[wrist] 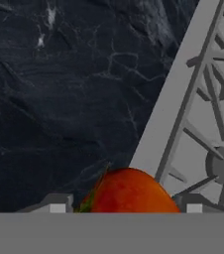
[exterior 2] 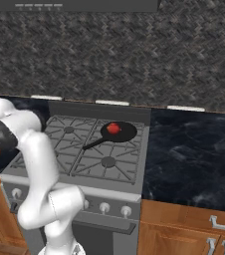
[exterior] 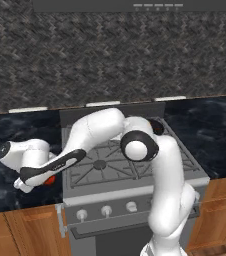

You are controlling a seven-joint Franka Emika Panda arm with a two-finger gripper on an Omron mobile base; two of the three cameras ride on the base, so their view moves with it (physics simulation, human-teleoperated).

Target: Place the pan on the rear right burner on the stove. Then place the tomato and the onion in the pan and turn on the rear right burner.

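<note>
Tomato (wrist: 129, 191) between the fingertips, over the dark counter (wrist: 59, 99) left of the stove (exterior: 135, 180).
Gripper (wrist: 126, 206) spread wide around it, clamping uncertain. Probably light, smooth, roll-prone, bruisable: best taken across its widest girth, gently. Pan (exterior 2: 118, 132) on rear right burner, red ball inside.

Dark marble counter (exterior 2: 194, 154), wooden cabinets (exterior 2: 184, 229)

One pan (exterior 2: 118, 131), two red balls
</note>
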